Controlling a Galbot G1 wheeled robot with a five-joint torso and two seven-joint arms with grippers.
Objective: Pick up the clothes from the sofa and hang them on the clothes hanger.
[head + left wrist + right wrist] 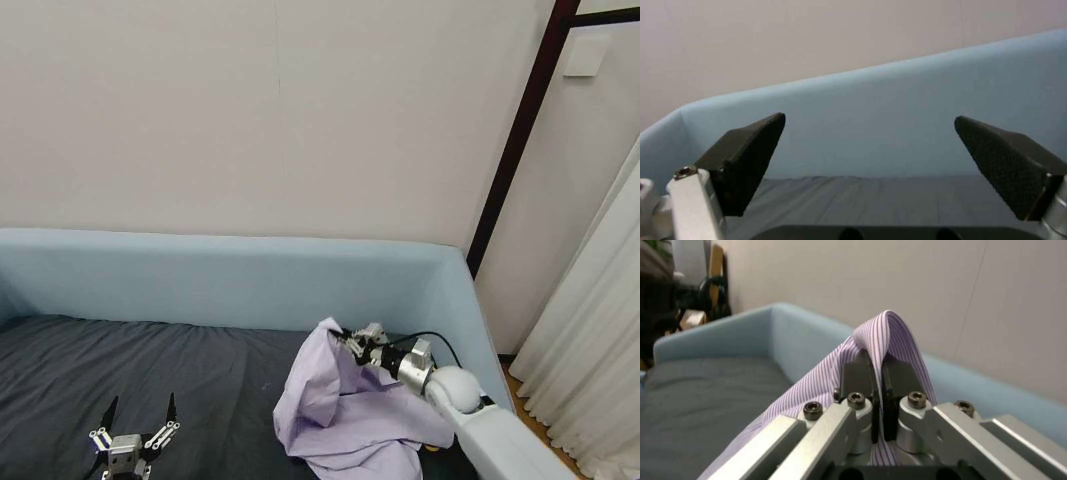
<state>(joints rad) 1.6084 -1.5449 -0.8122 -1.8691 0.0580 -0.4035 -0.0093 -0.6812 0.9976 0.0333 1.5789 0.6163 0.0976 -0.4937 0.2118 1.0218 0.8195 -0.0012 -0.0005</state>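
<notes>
A lilac striped shirt lies bunched on the right end of the sofa's dark seat, one fold lifted to a peak. My right gripper is shut on that peak, and in the right wrist view the striped cloth drapes over the closed fingers. My left gripper hovers low over the seat at the near left, open, nothing between its black pads, facing the pale blue backrest.
The sofa's light blue backrest and right armrest border the seat. Behind stands a plain wall with a dark door frame at the right and white curtains at the far right.
</notes>
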